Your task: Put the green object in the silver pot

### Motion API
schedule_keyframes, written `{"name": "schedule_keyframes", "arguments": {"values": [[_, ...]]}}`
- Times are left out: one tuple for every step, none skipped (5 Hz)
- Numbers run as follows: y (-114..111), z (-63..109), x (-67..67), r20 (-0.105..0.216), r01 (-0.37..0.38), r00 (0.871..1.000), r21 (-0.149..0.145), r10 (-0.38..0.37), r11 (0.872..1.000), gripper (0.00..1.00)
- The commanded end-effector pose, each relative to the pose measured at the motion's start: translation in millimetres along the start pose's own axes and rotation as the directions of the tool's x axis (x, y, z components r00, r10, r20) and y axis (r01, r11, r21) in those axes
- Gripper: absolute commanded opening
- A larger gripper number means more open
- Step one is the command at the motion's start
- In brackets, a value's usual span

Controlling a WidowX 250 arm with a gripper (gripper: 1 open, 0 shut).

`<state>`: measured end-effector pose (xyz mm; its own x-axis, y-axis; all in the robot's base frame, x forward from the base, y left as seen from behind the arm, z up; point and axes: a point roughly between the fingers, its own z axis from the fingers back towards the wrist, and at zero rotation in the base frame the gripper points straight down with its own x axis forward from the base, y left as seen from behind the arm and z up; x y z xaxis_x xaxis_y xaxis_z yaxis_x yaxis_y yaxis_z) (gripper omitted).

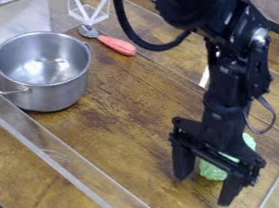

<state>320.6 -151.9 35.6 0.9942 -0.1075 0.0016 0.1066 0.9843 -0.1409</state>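
The green object (pixel 212 172), a light green bumpy toy vegetable, lies on the wooden table at the right, mostly hidden behind the gripper. My black gripper (pixel 207 179) points straight down and stands open, both fingers in front of the green object, low by the table. Its fingers (pixel 182 162) do not visibly squeeze it. The silver pot (pixel 37 68), round and shiny with small side handles, stands empty at the left, well away from the gripper.
A flat utensil (pixel 114 44) with a red-orange handle and a silver head lies at the back left beyond the pot. Clear plastic walls (pixel 39 149) border the wooden table along the front and the left side.
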Motion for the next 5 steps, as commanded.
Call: {"name": "schedule_keyframes", "arguments": {"values": [[-8, 5.6, 6.2, 0.045, 0.017, 0.999, -0.016, -0.016, 1.000, 0.00], [-10, 17.1, 6.0, 0.054, 0.014, 0.998, -0.018, -0.013, 1.000, 0.00], [-13, 28.9, 3.4, 0.067, -0.036, 0.997, -0.019, 0.037, 0.999, 0.00], [-17, 41.6, 0.8, 0.080, -0.086, 0.993, -0.019, 0.088, 0.996, 0.00], [-18, 59.4, -5.0, 0.096, -0.081, 0.992, -0.031, 0.083, 0.996, 0.00]]}}
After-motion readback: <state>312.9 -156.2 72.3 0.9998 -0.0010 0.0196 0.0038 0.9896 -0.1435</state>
